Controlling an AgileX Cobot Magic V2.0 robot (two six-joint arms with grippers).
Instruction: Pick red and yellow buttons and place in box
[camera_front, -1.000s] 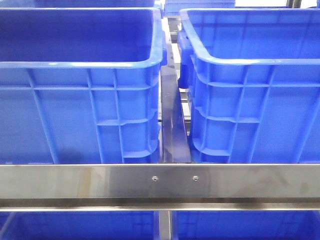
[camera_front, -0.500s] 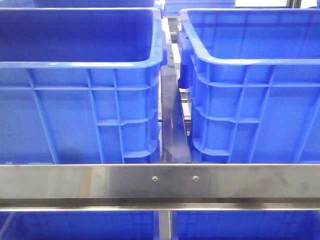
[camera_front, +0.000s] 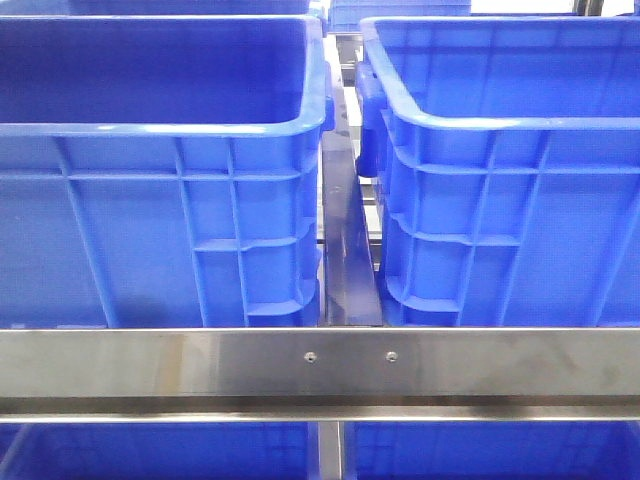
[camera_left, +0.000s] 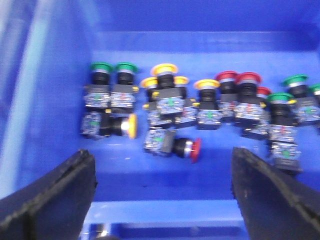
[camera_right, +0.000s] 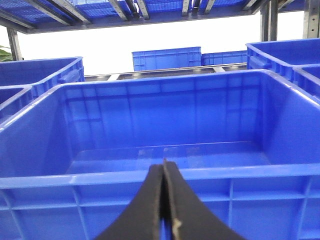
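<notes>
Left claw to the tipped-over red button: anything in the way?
Nothing visible. The left claw is open above bare crate floor, and the red button lies on its side just beyond, apart from the upright cluster behind. A toppled yellow button lies beside it, not between.

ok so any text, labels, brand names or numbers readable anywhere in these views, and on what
None can be read.
Push buttons in the left wrist view: small pale patches on their bodies may be labels, too blurred to read.
Blue crates in the front view: plain ribbed walls, no print showing.
Steel rail: only two screws.
</notes>
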